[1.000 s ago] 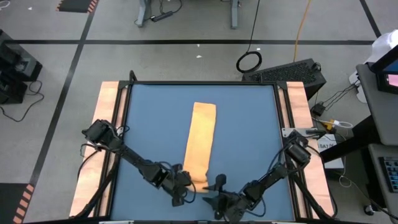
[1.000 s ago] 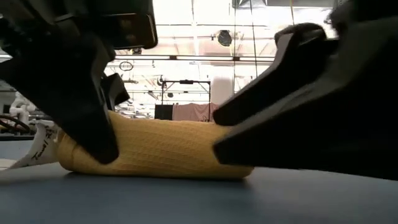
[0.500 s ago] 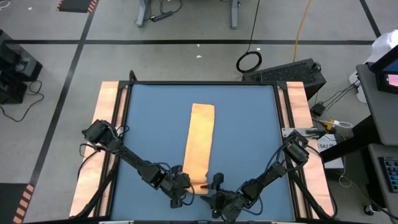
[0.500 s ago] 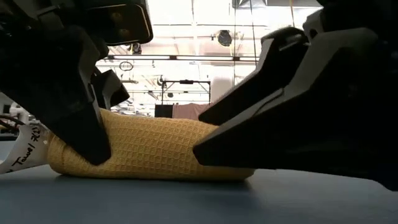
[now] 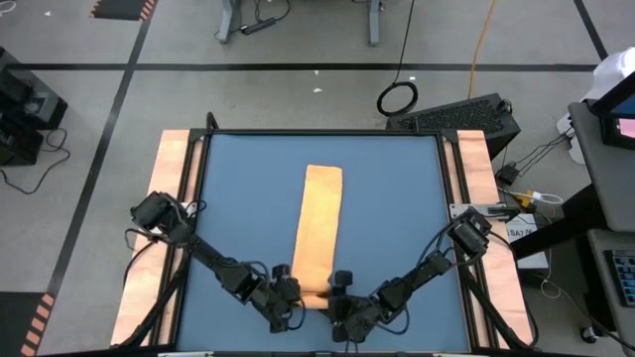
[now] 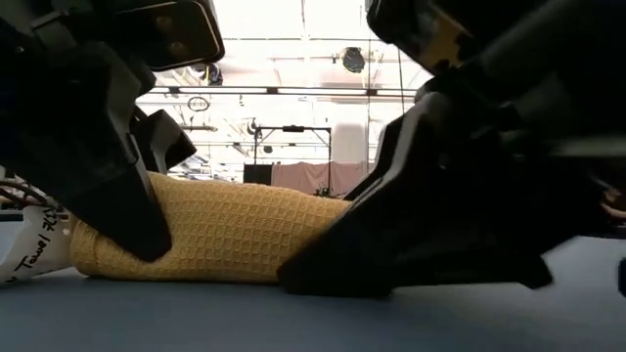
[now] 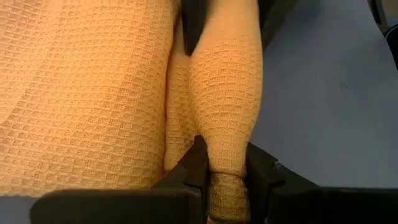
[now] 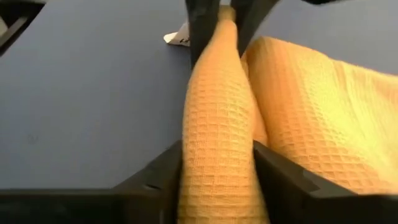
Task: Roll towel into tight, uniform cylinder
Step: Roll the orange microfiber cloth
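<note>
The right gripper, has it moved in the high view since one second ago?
Yes. The right gripper has shifted only slightly, staying at the rolled end of the towel, opposite the left gripper.

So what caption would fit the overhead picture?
Both grippers, left gripper and right gripper, pinch the towel roll's ends.

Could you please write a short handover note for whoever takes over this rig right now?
Left gripper: jaws shut on the left end of the towel's rolled edge.
Right gripper: jaws around the right end of that roll.
Towel: a long folded strip down the middle of the blue table, white tag at the near end.
Done: only the near end is rolled.
Left: roll the remaining flat length tight and even.
</note>
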